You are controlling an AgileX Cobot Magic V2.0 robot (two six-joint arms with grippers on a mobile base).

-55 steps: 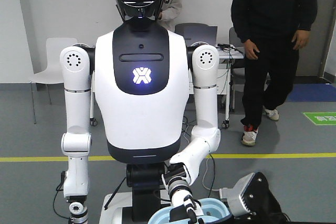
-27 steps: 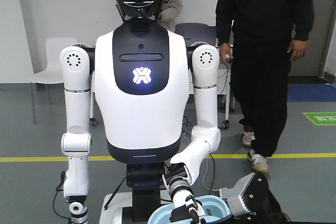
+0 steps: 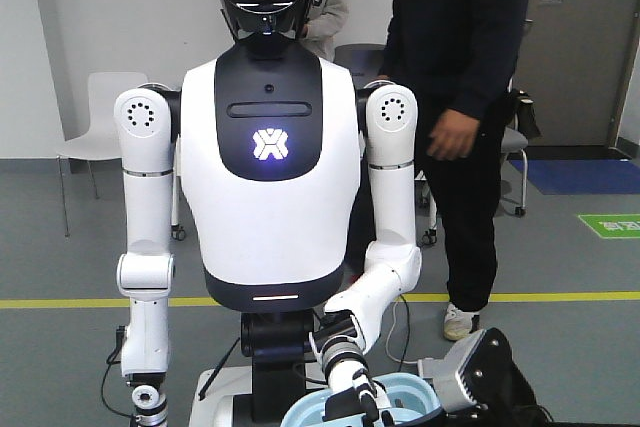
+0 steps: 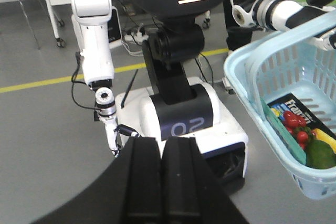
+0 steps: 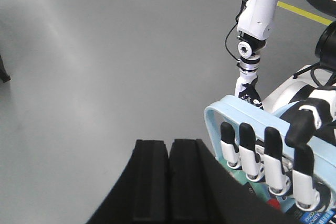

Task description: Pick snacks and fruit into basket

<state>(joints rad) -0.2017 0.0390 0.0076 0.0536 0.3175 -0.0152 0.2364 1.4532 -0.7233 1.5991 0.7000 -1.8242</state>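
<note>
Both pincers clenched empty: left point(image 4: 161, 182), right point(image 5: 169, 182). Snacks point(image 4: 287, 121) & fruit point(image 4: 320, 155) already in basket point(image 4: 273, 61), held by humanoid's hand point(image 5: 273, 166). Pretty much done; keep clear.

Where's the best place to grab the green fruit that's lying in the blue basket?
Probably across its rounded top, coming straight down from above. The green fruit lies low in a corner of the basket, with the latticed wall close around it and the snack pouch leaning beside it, so only its upper surface is open to fingers.
</note>
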